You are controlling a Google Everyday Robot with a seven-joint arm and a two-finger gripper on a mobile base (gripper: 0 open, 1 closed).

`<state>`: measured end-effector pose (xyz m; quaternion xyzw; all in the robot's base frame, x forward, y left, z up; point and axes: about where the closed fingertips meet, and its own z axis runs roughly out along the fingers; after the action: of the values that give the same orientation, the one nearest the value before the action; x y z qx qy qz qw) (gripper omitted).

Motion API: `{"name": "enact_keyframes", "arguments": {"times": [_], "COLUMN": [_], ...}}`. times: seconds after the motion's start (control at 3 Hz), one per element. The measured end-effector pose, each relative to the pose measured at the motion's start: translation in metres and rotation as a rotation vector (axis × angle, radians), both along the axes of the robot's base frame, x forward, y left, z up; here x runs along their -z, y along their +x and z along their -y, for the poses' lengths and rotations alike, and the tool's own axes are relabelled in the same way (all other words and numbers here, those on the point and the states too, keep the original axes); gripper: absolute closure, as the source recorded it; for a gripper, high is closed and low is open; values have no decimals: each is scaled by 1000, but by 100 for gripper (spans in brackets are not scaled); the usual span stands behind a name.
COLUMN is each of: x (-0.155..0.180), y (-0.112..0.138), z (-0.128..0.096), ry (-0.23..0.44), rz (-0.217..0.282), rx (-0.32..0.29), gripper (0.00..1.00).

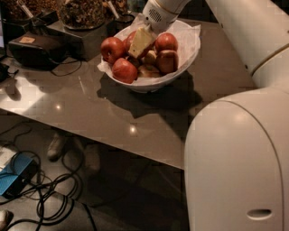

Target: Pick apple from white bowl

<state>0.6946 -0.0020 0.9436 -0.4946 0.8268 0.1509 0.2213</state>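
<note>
Lying in the middle of the heap inside the white bowl, the apple is seen only as a dark red curve, largely covered by the gripper. The gripper is angled down into the fruit from the far side and is laid against this apple; whether it is closed on it cannot be told. Other red apples are piled around it toward the bowl's left and right rim, and pale yellowish apples are tucked just below the gripper. Crinkled white paper is spread under the fruit and sticks out past the rim. The bowl is set on a glossy brown table, near its far edge. Toward the far left corner a black box is placed, and beside it a container of brown snacks is raised on a grey stand. The robot's white arm and body are seen at the right. Cables and a blue object are seen on the floor below the near edge.
</note>
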Motion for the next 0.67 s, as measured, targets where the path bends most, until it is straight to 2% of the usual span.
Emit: {"name": "enact_keyframes", "arguments": {"times": [0.33,0.67], "x": [-29,-50], "y": [-6,-16], "z": [-9,-23], "ry": [19,23], "rz": [16,7], "rx": [46,62], "gripper": [100,100]}}
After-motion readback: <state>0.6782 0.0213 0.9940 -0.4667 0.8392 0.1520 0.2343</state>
